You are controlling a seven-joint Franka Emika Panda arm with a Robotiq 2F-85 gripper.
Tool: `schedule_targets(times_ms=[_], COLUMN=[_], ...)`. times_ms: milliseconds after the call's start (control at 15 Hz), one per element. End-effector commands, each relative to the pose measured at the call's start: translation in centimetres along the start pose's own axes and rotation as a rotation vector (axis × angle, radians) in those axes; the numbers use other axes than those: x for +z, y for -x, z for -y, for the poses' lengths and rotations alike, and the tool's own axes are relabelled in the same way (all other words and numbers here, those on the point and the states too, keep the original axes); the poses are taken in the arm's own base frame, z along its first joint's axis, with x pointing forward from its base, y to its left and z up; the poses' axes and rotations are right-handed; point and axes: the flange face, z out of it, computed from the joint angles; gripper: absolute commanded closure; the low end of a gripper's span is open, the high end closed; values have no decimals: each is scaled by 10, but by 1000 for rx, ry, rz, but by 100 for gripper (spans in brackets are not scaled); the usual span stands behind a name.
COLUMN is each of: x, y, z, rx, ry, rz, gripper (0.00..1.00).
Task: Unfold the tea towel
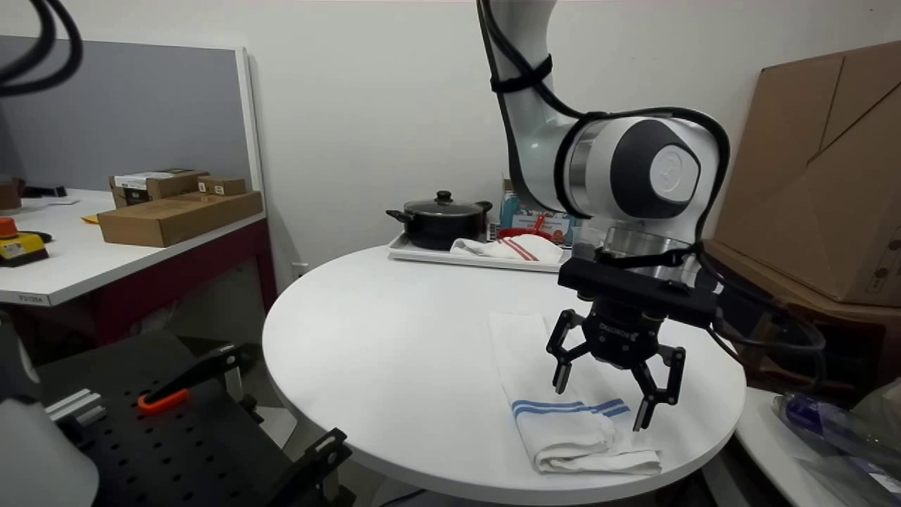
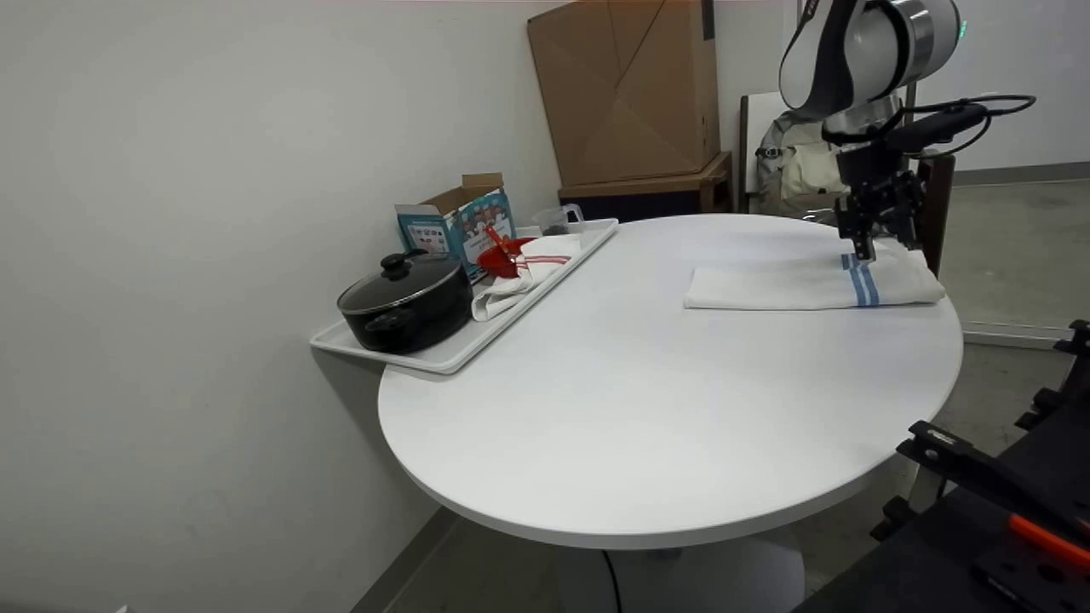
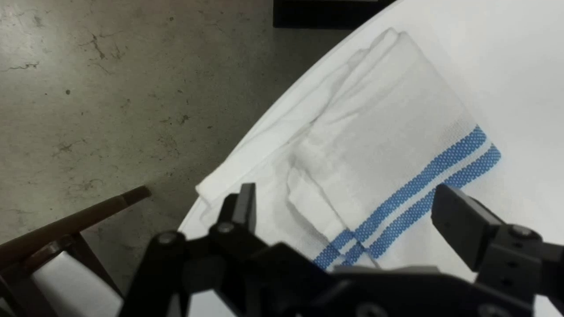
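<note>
Tea towel, one, folded, lies toward four o'clock on the round white table in an exterior view. The arm hangs from just past twelve, bends at the wrist and points the gripper down over the towel, two fingers spread wide; whether they touch it I cannot tell. Upside-down lettering on the gripper seems to read ROBOTIQ. Between nine and ten, three cardboard boxes sit on a desk whose edge tag is too small to read surely.

In an exterior view, one white tray at the table's ten o'clock holds one lidded black pot, one printed blue carton, one clear jug, one red dish and one red-striped cloth. The towel lies between one and two o'clock, the gripper above it.

In the wrist view the fingers stand far apart, at seven and four o'clock; the towel, with two blue stripes, spreads toward three.
</note>
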Motion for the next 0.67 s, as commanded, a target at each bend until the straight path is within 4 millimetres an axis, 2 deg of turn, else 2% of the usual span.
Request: schedule_targets(times_ms=[0, 133, 200, 267, 333, 533, 600], x=[3, 7, 10, 14, 16, 24, 26], y=[-4, -2, -1, 0, 1, 2, 2], z=[-7, -8, -9, -9, -9, -12, -12], rx=[-12, -7, -4, -2, 0, 5, 6], ry=[-21, -27, -31, -35, -39, -45, -46], rz=[-18, -15, -13, -10, -7, -1, -1], gripper=[2, 2, 12, 29, 35, 59, 57])
